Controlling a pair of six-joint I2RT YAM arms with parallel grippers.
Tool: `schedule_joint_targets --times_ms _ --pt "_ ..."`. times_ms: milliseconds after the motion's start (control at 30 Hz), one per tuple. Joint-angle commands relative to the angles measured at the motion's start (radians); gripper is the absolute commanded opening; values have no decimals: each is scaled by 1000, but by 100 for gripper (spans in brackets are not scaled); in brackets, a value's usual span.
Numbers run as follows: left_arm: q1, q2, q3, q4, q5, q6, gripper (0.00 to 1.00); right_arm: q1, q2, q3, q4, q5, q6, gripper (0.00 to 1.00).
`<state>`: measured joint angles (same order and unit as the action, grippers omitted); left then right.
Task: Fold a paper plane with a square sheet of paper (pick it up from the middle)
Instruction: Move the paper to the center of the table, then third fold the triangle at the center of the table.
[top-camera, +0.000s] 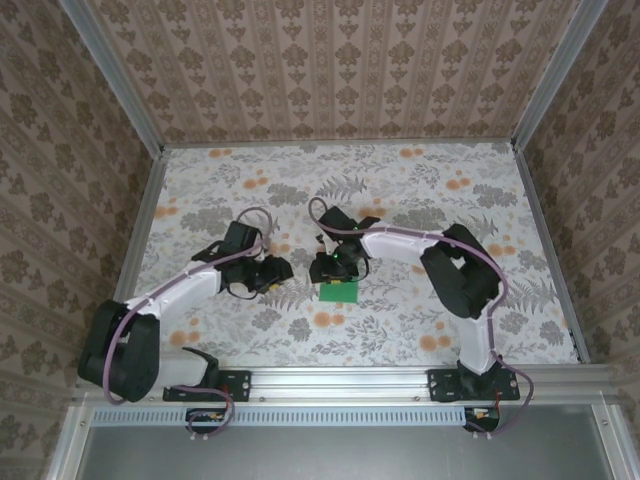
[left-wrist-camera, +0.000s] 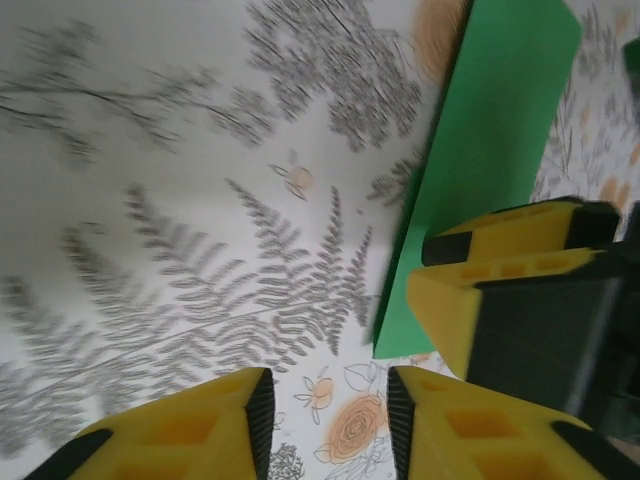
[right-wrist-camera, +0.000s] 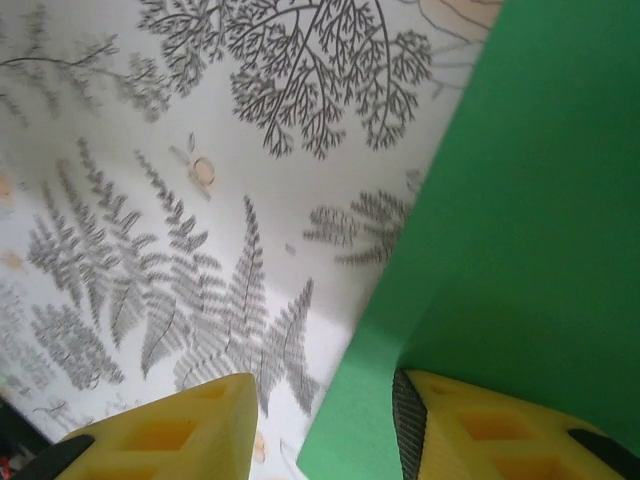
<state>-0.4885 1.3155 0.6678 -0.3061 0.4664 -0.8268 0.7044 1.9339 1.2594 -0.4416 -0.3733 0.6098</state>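
1. You find the green paper sheet (top-camera: 338, 291) lying on the flowered cloth (top-camera: 430, 180). It is near the middle of the table, a little toward the bases of the arms.
2. The right pincer (top-camera: 335, 266) stands at the left edge of the sheet. From the top view you cannot tell if it touches the paper or is just above it.
3. In the right wrist view its two yellow fingers (right-wrist-camera: 180, 435) are apart. The edge of the sheet (right-wrist-camera: 530, 200) runs into the gap between them. One finger is over the green surface and the other is over the cloth. Nothing is clamped between them, so this pincer is open.
4. The left pincer (top-camera: 273, 270) is just beside the sheet on its left side, apart from it, over the cloth.
5. In the left wrist view its yellow fingers (left-wrist-camera: 200, 430) with black inner pads are also apart. In the gap you see the cloth with a small orange flower. This pincer is open and holds nothing.
6. In the same view the sheet (left-wrist-camera: 490, 150) is at the right side, a long green shape with straight edges. A yellow finger (left-wrist-camera: 480, 270) of the right pincer covers its near end.
7. The paper is plain and smooth, in one colour. In the top view the part next to the right pincer looks darker.
8. The cloth has grey ferns and orange flowers. The walls (top-camera: 320, 60) around the table have a brown ornament pattern.
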Motion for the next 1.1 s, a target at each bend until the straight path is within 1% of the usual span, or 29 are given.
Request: schedule_joint_targets --times_ms 0,67,167,300,467,800,933,1067 --pt "-69 41 -13 145 34 -65 30 -19 -121 -95 177 20 119 39" --pt "-108 80 -9 199 39 -83 25 -22 -142 -137 211 39 148 32" --pt "-144 143 8 255 53 -99 17 -27 -135 -173 244 40 174 21" --pt "-162 211 28 300 71 -110 10 -33 -97 -181 276 15 194 12" --pt "-170 265 31 336 98 -119 7 -37 -57 -190 298 -9 201 10" --pt "-179 308 17 414 139 -145 4 -48 -16 -229 343 -45 202 9" --pt "-198 346 1 469 138 -174 3 -55 -13 -243 364 -54 206 9" --pt "-205 370 0 469 126 -181 2 -60 -24 -254 380 -70 203 9"
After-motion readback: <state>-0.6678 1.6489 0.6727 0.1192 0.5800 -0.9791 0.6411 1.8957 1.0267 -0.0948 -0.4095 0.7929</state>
